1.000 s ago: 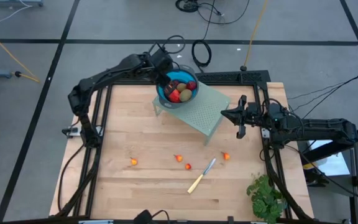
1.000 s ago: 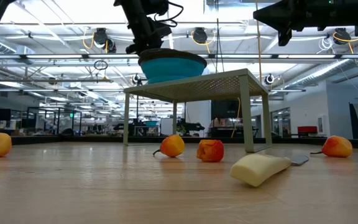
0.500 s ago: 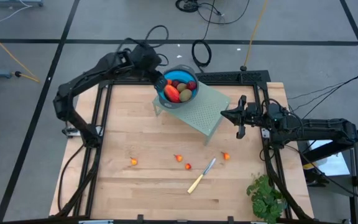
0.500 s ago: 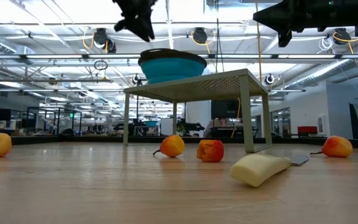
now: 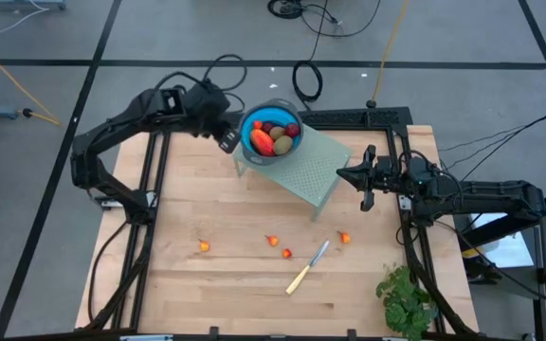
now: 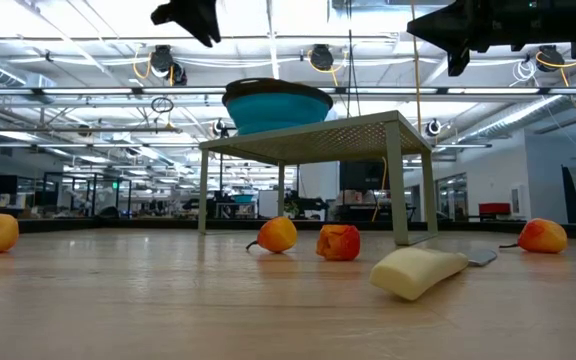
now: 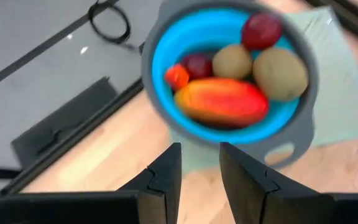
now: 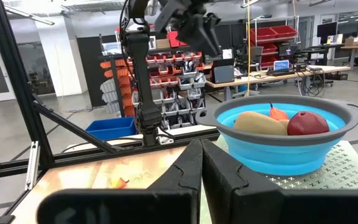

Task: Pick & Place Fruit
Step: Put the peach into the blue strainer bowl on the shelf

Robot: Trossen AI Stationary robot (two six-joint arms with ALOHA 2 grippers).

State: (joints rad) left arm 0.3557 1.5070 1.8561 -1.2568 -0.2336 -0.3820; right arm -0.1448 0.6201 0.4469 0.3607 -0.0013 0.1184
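A blue bowl (image 5: 271, 133) with a grey rim stands on a pale green perforated stand (image 5: 316, 172). In the left wrist view it holds the longer red-orange piece (image 7: 222, 102), two brownish-green ovals (image 7: 280, 73), two dark red balls (image 7: 261, 30) and one tiny orange piece (image 7: 177, 76). Several tiny orange-red pieces (image 5: 273, 241) lie on the wooden table. My left gripper (image 5: 226, 142) hangs open and empty, high up and left of the bowl (image 7: 200, 152). My right gripper (image 5: 347, 173) waits shut to the right of the stand (image 8: 201, 149).
A pale-handled knife (image 5: 308, 266) lies near the table's front, among the tiny pieces. A leafy green bunch (image 5: 406, 301) sits at the near right corner. Black frame rails (image 5: 154, 189) run along the table's sides. Bare wood (image 5: 207, 199) stretches left of the stand.
My left gripper has risen from just over the bowl and drawn back toward the table's left edge. The longer red-orange piece, half hidden under it before, now lies in plain view in the bowl.
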